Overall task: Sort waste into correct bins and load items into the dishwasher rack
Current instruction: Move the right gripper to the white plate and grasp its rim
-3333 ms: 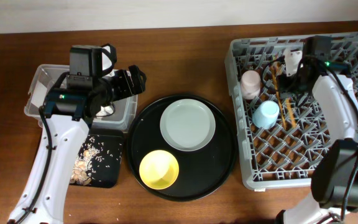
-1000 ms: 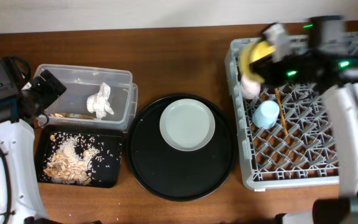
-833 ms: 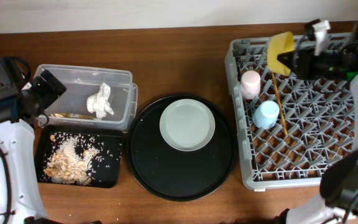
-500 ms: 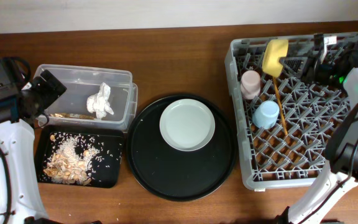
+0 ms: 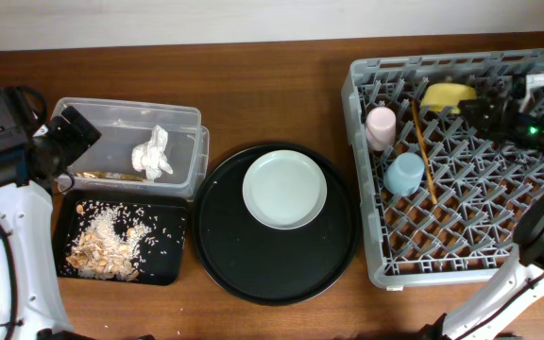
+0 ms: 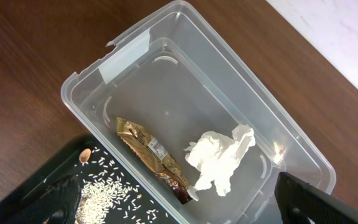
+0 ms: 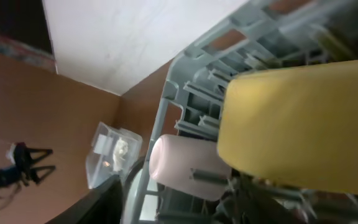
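1. Over by the far right corner of the counter, the right gripper [image 5: 486, 104] sits low in the dishwasher rack [image 5: 461, 266], right against the yellow bowl [image 5: 447, 94]. The bowl lies on its side along the rack's far row.
2. That claw is opening to let go of the bowl. The wrist camera shows a wall of yellow on the right, with the pink cup [image 7: 185, 165] just beyond.
3. My read is that the step in hand is seating the bowl. To do it well, the rim should drop between pegs and lean steady before the claw lets go. The claw should then lift straight up, so it does not drag the bowl over.
4. It must also keep clear of the chopsticks [image 5: 423, 151] lying just beside the bowl. The pink cup and the blue cup [image 5: 404, 173] stand close by too.
5. Near the left edge, the left gripper [image 5: 69, 134] hangs over the clear tub [image 5: 185, 115]. Its fingers [image 6: 309, 199] are spread wide with nothing between them.
6. The tub holds the tissue [image 5: 152, 153] and the wrapper [image 6: 151, 152]. The food scraps [image 5: 107, 247] lie in the black tray [image 5: 64, 203] in front of it.
7. Only the plate [image 5: 285, 190] is left on the round black tray [image 5: 217, 260] mid-counter, so it looks like the last item to load.
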Motion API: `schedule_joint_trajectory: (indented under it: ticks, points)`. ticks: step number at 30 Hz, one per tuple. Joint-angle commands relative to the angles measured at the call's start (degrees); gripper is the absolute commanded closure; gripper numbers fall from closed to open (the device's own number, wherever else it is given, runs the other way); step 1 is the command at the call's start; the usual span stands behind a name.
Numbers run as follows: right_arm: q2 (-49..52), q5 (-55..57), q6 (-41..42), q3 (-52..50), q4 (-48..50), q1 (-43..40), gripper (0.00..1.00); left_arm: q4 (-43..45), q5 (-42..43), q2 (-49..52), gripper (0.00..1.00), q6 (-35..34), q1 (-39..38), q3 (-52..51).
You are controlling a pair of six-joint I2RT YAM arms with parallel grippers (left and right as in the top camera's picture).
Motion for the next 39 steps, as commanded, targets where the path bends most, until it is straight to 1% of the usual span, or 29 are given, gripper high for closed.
schedule_joint_trajectory:
  ticks: [1,4,6,9,11,13,14,18,20,21,22,25,29,33,34,36,38,39]
  points:
    - [-0.6,0.8,3.6,0.2,-2.0,-2.6,0.41,0.0,-0.4,-1.2,0.01,-0.1,0.2,0.1]
    - [-5.0,9.2,7.1,0.2,-3.4,-3.0,0.42,0.0,-0.4,-1.2,0.01,-0.1,0.2,0.1]
    - [-10.4,17.9,8.6,0.2,-4.6,-1.4,0.42,0.0,-0.4,-1.2,0.01,-0.1,0.2,0.1]
    - [-22.0,34.4,10.1,0.2,-6.0,5.6,0.41,0.0,-0.4,-1.2,0.01,-0.1,0.2,0.1]
    - [-29.6,45.6,10.1,0.2,-8.3,13.8,0.40,0.0,-0.4,-1.2,0.01,-0.1,0.2,0.1]
    - [-35.2,55.6,10.1,0.2,-11.0,26.0,0.38,0.0,-0.4,-1.2,0.01,-0.1,0.2,0.1]
    - [-36.2,59.3,10.1,0.2,-12.5,33.3,0.37,0.0,-0.4,-1.2,0.01,-0.1,0.2,0.1]
    - [-33.4,62.6,11.6,0.1,-15.1,52.4,0.36,0.0,-0.4,-1.2,0.01,-0.1,0.2,0.1]
    - [-31.7,62.6,12.6,0.1,-14.9,58.2,0.34,0.0,-0.4,-1.2,0.01,-0.1,0.2,0.1]
    - [-29.8,62.6,14.0,0.1,-14.7,63.2,0.33,0.0,-0.4,-1.2,0.01,-0.1,0.2,0.1]
    - [-28.3,62.6,14.2,0.1,-15.4,66.4,0.32,0.0,-0.4,-1.2,0.01,-0.1,0.2,0.1]
    - [-24.4,63.5,14.2,0.1,-17.7,72.3,0.32,0.0,-0.4,-1.2,0.01,-0.1,0.2,0.1]
    - [-17.0,67.4,14.2,0.0,-18.0,77.3,0.32,0.0,-0.4,-1.2,0.01,-0.1,0.2,0.1]
    - [-11.5,67.3,17.3,0.0,-17.0,77.9,0.34,0.0,-0.4,-1.2,0.01,-0.1,0.2,0.1]
    - [-10.7,67.2,17.8,0.0,-16.5,77.9,0.37,0.0,-0.4,-1.2,0.01,-0.1,0.2,0.1]
    - [-8.0,64.8,17.8,-0.2,-15.7,78.2,0.38,0.0,-0.4,-1.2,0.01,-0.1,0.2,0.1]
    - [-6.4,65.0,17.8,-0.2,-15.3,78.6,0.38,0.0,-0.4,-1.2,0.01,-0.1,0.2,0.1]
    - [-5.6,64.9,17.8,-0.3,-14.9,78.9,0.41,0.0,-0.4,-1.2,0.01,-0.1,0.2,0.1]
